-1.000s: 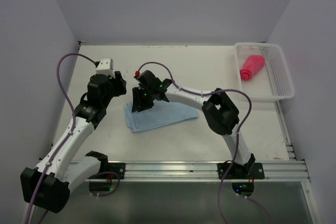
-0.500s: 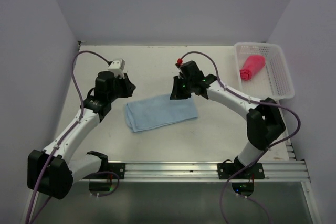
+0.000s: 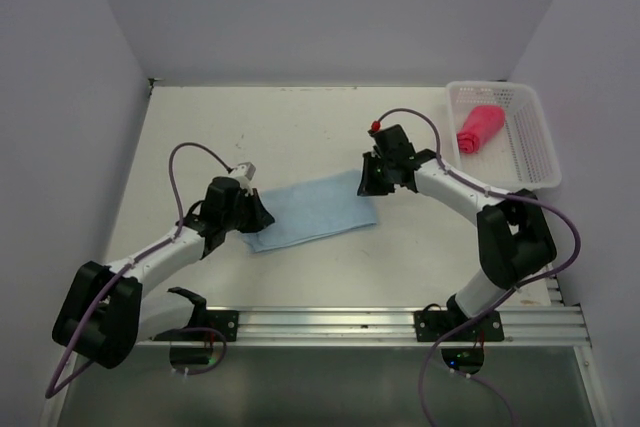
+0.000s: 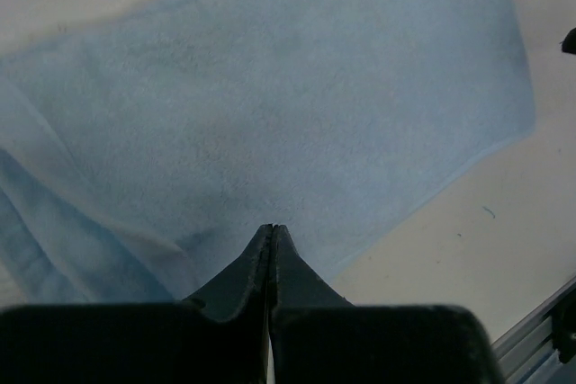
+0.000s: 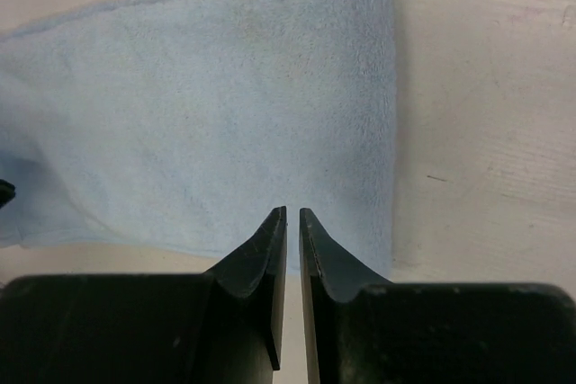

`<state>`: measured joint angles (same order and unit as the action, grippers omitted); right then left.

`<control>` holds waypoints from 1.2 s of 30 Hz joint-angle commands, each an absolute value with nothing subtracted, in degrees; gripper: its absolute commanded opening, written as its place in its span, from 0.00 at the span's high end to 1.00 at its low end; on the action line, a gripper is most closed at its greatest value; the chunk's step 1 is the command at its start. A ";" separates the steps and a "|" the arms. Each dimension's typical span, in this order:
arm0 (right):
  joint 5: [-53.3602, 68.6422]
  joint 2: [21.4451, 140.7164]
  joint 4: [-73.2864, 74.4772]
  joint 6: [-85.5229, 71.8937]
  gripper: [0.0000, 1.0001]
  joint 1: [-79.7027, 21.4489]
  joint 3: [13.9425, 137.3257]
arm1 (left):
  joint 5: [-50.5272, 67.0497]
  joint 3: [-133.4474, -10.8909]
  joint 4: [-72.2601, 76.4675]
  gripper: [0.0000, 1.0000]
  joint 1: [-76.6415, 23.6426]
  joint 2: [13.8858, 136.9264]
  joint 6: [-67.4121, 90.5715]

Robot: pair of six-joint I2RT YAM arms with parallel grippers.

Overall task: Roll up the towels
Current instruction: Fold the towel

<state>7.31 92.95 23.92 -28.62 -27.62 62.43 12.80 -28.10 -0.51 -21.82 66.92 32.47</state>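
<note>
The light blue towel [image 3: 312,209] lay flat at the middle of the table [image 3: 300,127]. The left gripper [image 3: 255,215] sat at the towel's 9 o'clock end with its jaws pressed fully together. The right gripper [image 3: 372,185] sat at its 2 o'clock corner, jaws a sliver apart. Neither pinched cloth. The rolled red-pink towel [image 3: 478,128] lay in the white basket [image 3: 535,162] at the table's 2 o'clock corner.

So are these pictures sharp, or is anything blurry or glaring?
Top external: soft even light, no glare, only faint shadows on the table. Left wrist: the left gripper is blurred up close, and the blue towel looks soft too. Right wrist: the right gripper is crisper, with towel nap visible.
</note>
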 commanded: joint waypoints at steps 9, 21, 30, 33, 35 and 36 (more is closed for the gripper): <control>9.93 96.68 19.34 -27.16 0.83 -26.63 62.05 | 3.18 -21.36 -2.98 1.00 -22.15 63.73 34.72; 10.02 95.63 18.89 -26.89 0.66 -26.63 59.77 | -4.65 -20.48 -8.52 1.00 -22.15 60.99 36.12; 8.34 88.95 17.85 -30.57 0.54 -25.40 53.55 | -7.55 -22.84 -11.68 1.00 -22.06 61.88 37.97; 10.81 87.72 13.55 -33.21 0.53 -24.26 50.37 | -8.00 -25.04 -13.18 1.00 -22.06 61.70 37.62; 12.64 87.10 11.09 -35.06 0.52 -23.73 48.08 | -8.70 -26.80 -14.23 1.00 -22.06 60.91 37.27; 13.00 87.10 10.47 -36.11 0.52 -23.73 47.21 | -8.27 -28.46 -14.24 1.00 -22.06 60.39 36.48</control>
<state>10.17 88.95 15.92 -31.99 -24.27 49.41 -5.87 -23.75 -12.51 -21.91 61.73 37.04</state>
